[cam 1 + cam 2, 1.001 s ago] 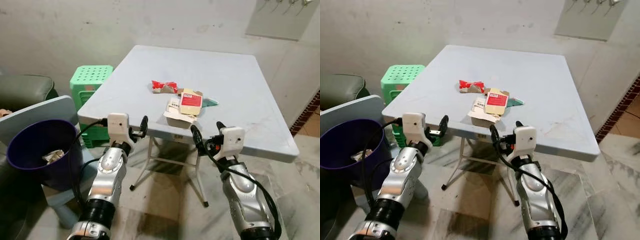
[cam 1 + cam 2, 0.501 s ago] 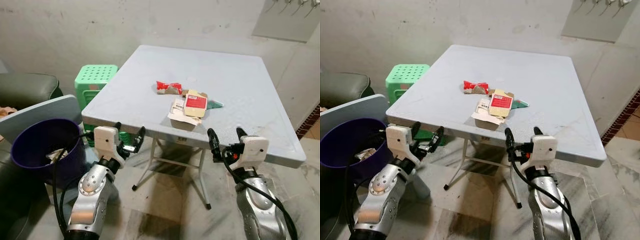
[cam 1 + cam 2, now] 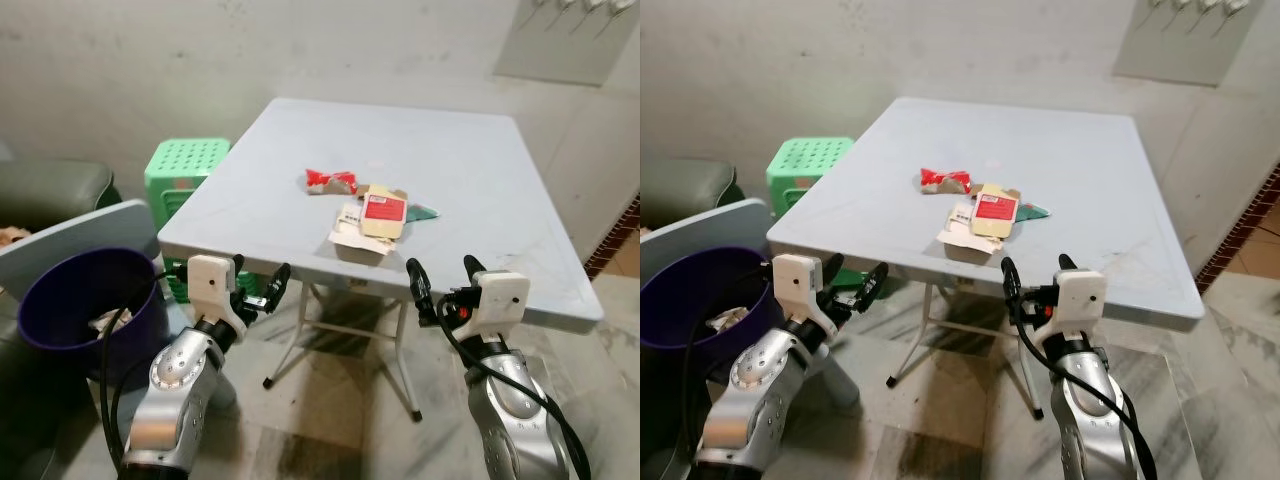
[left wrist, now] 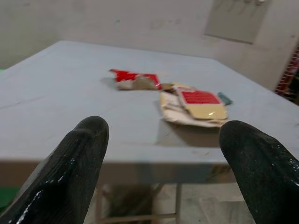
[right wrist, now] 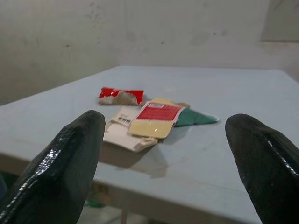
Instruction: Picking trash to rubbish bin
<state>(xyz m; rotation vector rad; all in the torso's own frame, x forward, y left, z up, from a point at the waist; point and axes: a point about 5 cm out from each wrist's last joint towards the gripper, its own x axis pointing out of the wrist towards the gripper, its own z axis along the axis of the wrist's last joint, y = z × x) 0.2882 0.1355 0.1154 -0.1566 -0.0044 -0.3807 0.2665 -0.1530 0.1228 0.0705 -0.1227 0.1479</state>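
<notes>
At the far left a dark purple bin [image 3: 75, 300] sits low beside a grey-blue chair back [image 3: 70, 232], and a bit of crumpled trash [image 3: 103, 318] lies inside the bin. Behind it is a dark green seat [image 3: 50, 190]. A green plastic stool [image 3: 185, 165] stands next to the table's left edge.

The left gripper [image 3: 258, 285] hangs in the air just in front of the table's near left corner, a little above the top. Its jaws are wide apart and hold nothing.

The pale blue table [image 3: 480, 190] has all the trash near its middle. A red wrapper [image 3: 330, 181] lies farthest back. Just in front of it is a flat cream box with a red label [image 3: 383, 213], and this box rests on top of a white torn box [image 3: 352, 228] that reaches close to the table's front edge. A small green scrap [image 3: 424, 210] peeks out from beside the cream box.

The right gripper [image 3: 441, 280] floats in front of the table's near edge, to the right of the trash pile. Its jaws are wide apart too, with nothing between them
</notes>
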